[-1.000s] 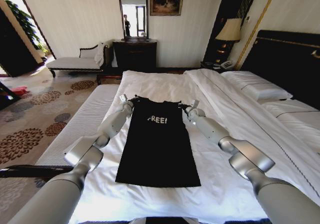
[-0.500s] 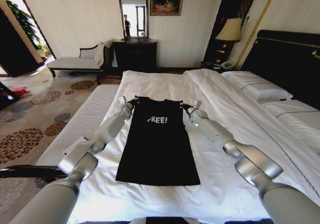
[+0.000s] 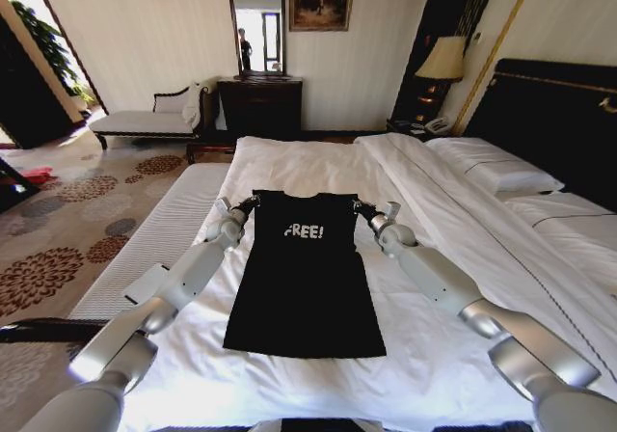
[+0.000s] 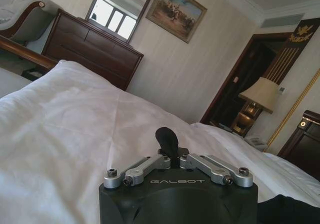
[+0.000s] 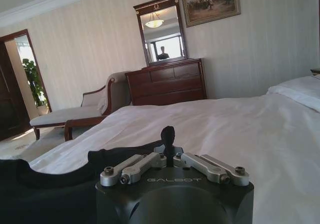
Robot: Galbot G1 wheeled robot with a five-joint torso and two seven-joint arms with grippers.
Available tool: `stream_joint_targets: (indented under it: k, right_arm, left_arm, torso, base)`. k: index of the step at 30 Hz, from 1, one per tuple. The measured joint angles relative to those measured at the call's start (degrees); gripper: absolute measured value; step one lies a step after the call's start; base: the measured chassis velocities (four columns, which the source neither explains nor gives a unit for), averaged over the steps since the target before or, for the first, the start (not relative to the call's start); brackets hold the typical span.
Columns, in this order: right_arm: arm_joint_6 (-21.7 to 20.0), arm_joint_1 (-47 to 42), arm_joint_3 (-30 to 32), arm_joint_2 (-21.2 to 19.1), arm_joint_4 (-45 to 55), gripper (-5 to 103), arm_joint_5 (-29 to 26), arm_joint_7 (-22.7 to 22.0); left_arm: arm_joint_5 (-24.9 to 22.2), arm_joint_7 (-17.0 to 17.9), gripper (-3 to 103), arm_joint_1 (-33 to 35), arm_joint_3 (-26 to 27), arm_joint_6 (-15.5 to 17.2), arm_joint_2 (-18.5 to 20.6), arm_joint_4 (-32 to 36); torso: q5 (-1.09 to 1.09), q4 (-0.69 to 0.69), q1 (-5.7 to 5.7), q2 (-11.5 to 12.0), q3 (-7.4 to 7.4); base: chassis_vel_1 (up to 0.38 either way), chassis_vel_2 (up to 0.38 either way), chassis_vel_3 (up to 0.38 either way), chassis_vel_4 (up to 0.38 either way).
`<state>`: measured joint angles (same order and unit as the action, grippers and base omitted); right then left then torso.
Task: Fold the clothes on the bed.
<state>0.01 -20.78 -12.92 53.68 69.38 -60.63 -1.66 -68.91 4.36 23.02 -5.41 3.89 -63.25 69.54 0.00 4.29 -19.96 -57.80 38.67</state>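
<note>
Two grippers at the shoulders of the black T-shirt [image 3: 304, 273], spread out w/ "FREE!" up near the bed [image 3: 289, 167] foot edge, collar twd the far side. Left gripper [image 3: 241, 204] at its left shoulder, right gripper [image 3: 367, 210] at the right, both w/ fingers pinched together on the fabric, holding it up

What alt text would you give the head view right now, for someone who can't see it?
A black T-shirt with white "FREE!" lettering lies on a white bed with its shoulder end held up. The left gripper and right gripper sit shut at its two shoulders. A dark dresser and mirror stand against the far wall.
</note>
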Motion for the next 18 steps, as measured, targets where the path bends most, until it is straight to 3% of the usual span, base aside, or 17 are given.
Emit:
stream_joint_targets:
  k: [18]
  right_arm:
    - [0.24,-13.6,10.47,-6.34,15.66,1,-0.82,-1.52]
  left_arm:
    - [-1.02,3.99,2,14.15,4.8,-0.54,8.75,21.71]
  torso:
    - [0.0,0.0,0.01,0.0,0.0]
  base:
    - [0.0,0.0,0.0,0.0]
